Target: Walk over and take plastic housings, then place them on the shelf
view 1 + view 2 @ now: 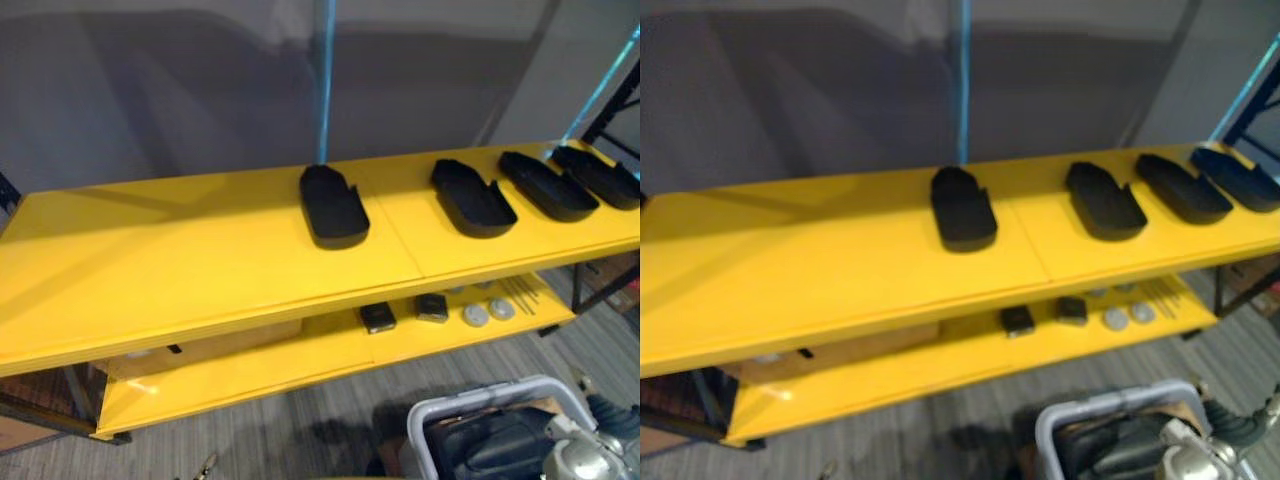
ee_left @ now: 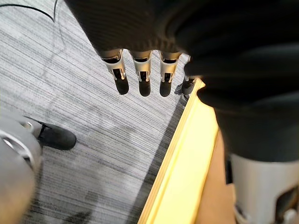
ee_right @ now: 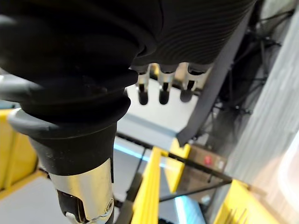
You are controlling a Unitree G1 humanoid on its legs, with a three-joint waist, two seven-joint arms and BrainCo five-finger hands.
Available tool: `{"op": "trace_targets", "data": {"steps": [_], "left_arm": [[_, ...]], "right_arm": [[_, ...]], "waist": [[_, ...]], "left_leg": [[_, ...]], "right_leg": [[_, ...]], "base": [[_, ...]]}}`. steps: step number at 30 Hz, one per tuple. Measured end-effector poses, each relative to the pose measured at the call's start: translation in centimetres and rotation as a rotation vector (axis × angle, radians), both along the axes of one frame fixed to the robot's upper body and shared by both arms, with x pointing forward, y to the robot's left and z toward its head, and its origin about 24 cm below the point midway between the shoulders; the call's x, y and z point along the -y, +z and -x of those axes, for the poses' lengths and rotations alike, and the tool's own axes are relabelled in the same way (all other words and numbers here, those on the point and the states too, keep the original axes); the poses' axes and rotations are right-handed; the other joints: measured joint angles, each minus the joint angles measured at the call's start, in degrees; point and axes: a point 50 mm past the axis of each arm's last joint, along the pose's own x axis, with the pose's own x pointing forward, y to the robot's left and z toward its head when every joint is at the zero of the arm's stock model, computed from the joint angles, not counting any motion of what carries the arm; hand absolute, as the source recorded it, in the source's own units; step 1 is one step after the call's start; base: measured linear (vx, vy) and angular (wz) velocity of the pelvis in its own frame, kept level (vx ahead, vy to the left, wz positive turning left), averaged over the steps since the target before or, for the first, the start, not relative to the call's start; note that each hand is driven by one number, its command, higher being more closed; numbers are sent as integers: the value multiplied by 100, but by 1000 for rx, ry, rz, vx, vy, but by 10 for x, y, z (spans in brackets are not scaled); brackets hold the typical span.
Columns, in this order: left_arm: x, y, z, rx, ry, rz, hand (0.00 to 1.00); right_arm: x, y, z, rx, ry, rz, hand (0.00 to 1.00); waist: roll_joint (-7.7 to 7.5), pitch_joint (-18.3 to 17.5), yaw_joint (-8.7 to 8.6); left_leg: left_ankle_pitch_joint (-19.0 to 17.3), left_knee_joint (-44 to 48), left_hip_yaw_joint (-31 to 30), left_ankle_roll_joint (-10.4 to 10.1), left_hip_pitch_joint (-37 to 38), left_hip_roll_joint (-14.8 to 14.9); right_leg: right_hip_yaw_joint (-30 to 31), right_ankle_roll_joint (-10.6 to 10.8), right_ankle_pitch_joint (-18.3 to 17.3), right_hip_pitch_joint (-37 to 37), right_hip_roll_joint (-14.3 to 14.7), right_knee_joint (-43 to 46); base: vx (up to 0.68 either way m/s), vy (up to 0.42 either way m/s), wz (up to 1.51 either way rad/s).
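Left hand [image 2: 142, 77] and right hand [image 3: 162, 88] hang empty, fingers loosely straight, the left over striped grey carpet [image 2: 70, 116]. Four black plastic housings [image 1: 333, 207] lie spaced along the yellow top shelf [image 1: 200, 250] against a grey wall [image 1: 200, 80]. On the floor, a grey-rimmed bin [image 1: 470, 397] holds indistinct dark shapes.

four black plastic housings [image 1: 334, 207] [image 1: 472, 198] [image 1: 548, 186] [image 1: 598, 175], two small black blocks [image 1: 378, 317] [image 1: 431, 307], one yellow shelf unit [image 1: 200, 250], one grey-rimmed bin [image 1: 480, 395]

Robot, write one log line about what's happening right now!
yellow shelf top: four black housings in a row | left hand: open, empty | right hand: open, empty | grey bin: before the shelf
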Motion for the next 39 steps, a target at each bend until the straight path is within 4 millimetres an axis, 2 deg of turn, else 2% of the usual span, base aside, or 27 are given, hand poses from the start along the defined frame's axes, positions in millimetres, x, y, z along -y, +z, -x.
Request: {"op": "trace_targets", "data": {"steps": [1,2,3,4,6,7,9,13,15,17,19,21,22,23,25,27,28,29,30,32,33,34,35,36,37,38,39], "left_arm": [[-1,-1,19,-34,48,0,0],[0,-1,29,-49,75,4,0],[3,-2,38,-65,99,9,0],[13,-4,61,-114,134,27,0],[14,-3,66,-122,139,27,0],[13,-3,62,-108,133,19,0],[5,-2,40,-51,97,-1,0],[-12,8,9,21,-26,-106,0],[-31,21,-27,62,-223,-206,0],[-39,24,-38,49,-323,-216,0],[-41,23,-41,8,-467,-172,0],[-39,19,-32,-38,-516,-123,0],[-32,15,-27,-47,-520,-78,0],[-27,12,-22,-57,-527,-47,0],[-20,7,-14,-90,-548,-10,0],[-15,5,-7,-100,-539,10,0],[-15,5,-4,-105,-543,6,0],[-16,5,-2,-111,-545,4,0],[-17,5,-1,-114,-546,4,0],[-29,10,-4,-115,-539,-38,0],[-37,12,-8,-107,-531,-58,0],[-40,13,-13,-94,-513,-62,0],[-42,14,-19,-76,-507,-64,0],[-40,14,-22,-62,-519,-68,0],[-41,16,-24,-50,-525,-74,0],[-48,19,-31,-39,-545,-99,0],[-53,22,-42,-21,-550,-116,0]], "right_arm": [[-7,9,-23,25,101,30,0],[-10,15,-35,39,148,47,0],[-12,21,-43,46,189,71,0],[-12,35,-59,65,260,122,0],[-10,44,-65,81,283,148,0],[-7,47,-66,84,289,160,0],[-7,50,-69,82,317,169,0],[-9,56,-72,92,347,186,0],[-11,62,-78,75,382,230,0],[-15,63,-80,75,396,230,0],[-20,57,-70,56,412,227,0],[-25,62,-56,38,439,293,0],[-27,69,-51,50,467,337,0],[-29,75,-51,79,491,362,0],[-28,89,-53,118,490,439,0],[-31,107,-63,119,519,601,0],[-38,132,-79,143,560,795,0],[-45,149,-91,183,600,879,0],[-51,160,-99,215,624,923,0],[-66,203,-127,322,669,1051,0],[-67,213,-132,348,663,1064,0],[-67,220,-138,363,650,1067,0],[-66,226,-143,370,628,1048,0],[-62,232,-144,376,606,1052,0],[-57,234,-142,374,586,1049,0],[-49,235,-140,374,553,1019,0],[-39,234,-136,372,520,973,0]], "waist": [[22,116,180],[57,150,255],[82,184,324],[371,169,488],[436,171,461],[423,187,416],[228,335,345],[143,381,242],[213,571,202],[287,656,200],[350,807,185],[299,889,114],[266,927,89],[165,1009,51],[-1,1053,36],[-41,1071,80],[-34,1069,156],[-38,1068,192],[-37,1067,211],[-89,1079,313],[-198,1098,349],[-213,1123,430],[-168,1128,672],[-132,1126,722],[-180,1116,664],[-314,1139,583],[-472,1174,532]], "left_leg": [[-436,1549,-704,420,-546,74],[-513,2022,-1050,508,-750,48],[-685,2375,-1368,535,-872,10],[-1041,2582,-2026,429,-857,10],[-1302,2310,-2167,229,-753,23],[-1377,2055,-2117,195,-741,-3],[-1439,1732,-1967,208,-709,-104],[-1480,1877,-1882,260,-821,-209],[-1652,2309,-1826,250,-963,-173],[-1747,2492,-1792,266,-1029,-160],[-1969,2704,-1455,340,-870,-48],[-2052,2756,-1125,421,-683,10],[-2011,2653,-884,522,-568,47],[-1915,2535,-501,652,-483,97],[-1774,2388,141,663,-414,235],[-1679,2257,645,657,-299,370],[-1669,2273,1138,653,-305,558],[-1667,2315,1420,650,-343,677],[-1667,2384,1590,650,-401,784],[-1666,2687,2068,648,-651,1181],[-1646,2828,2035,628,-746,1195],[-1522,2789,1542,807,-951,1129],[-1128,2413,878,908,-1145,1195],[-901,1950,801,518,-1050,1194],[-836,1807,845,428,-1082,1133],[-784,1656,839,345,-1152,1003],[-750,1734,803,303,-1321,1003]], "right_leg": [[518,-26,-18,-96,98,153],[738,-69,-46,-153,155,233],[950,-94,-75,-226,229,298],[1393,-43,-76,-394,507,394],[1635,36,-18,-609,613,444],[1642,97,26,-736,593,468],[1756,154,118,-952,467,526],[1814,131,203,-999,404,442],[1973,226,322,-1147,524,568],[2092,221,329,-1287,606,744],[2132,201,339,-1322,784,998],[1898,-93,603,-1277,857,969],[1739,-454,1111,-1225,932,652],[1334,-911,873,-1226,925,796],[255,-1074,-144,-1456,851,2049],[-461,-1129,-637,-1360,686,2684],[-1046,-1160,-1070,-1185,422,3137],[-1309,-1160,-1282,-1088,248,3302],[-1471,-1189,-1375,-1048,138,3392],[-1889,-1202,-1345,-884,-335,3510],[-1819,-923,-1096,-903,-269,3285],[-1824,-1135,-932,-887,48,2837],[-1528,-1402,-401,-662,541,1686],[-1708,-1449,-575,-676,427,1923],[-1767,-1257,-640,-651,217,2088],[-1727,-823,-296,-391,-128,1758],[-1396,-413,-95,-195,-160,1230]], "base": [[-27,-101,-145],[-47,-107,-166],[-72,-10,-176],[-57,-55,-166],[-33,-27,-98],[-60,46,-23],[-95,35,-21],[-22,71,-13],[-17,47,-30],[-53,46,-56],[-57,41,-96],[-80,17,-111],[-161,33,-143],[-227,58,-161],[-219,83,-157],[-159,58,-161],[-146,17,-176],[-158,-14,-175],[-124,-68,-150],[-87,-81,-145],[-65,-167,-113],[-58,-284,-138],[18,-350,-162],[119,-194,-133],[246,27,-66],[217,77,-18],[133,6,-9]]}}
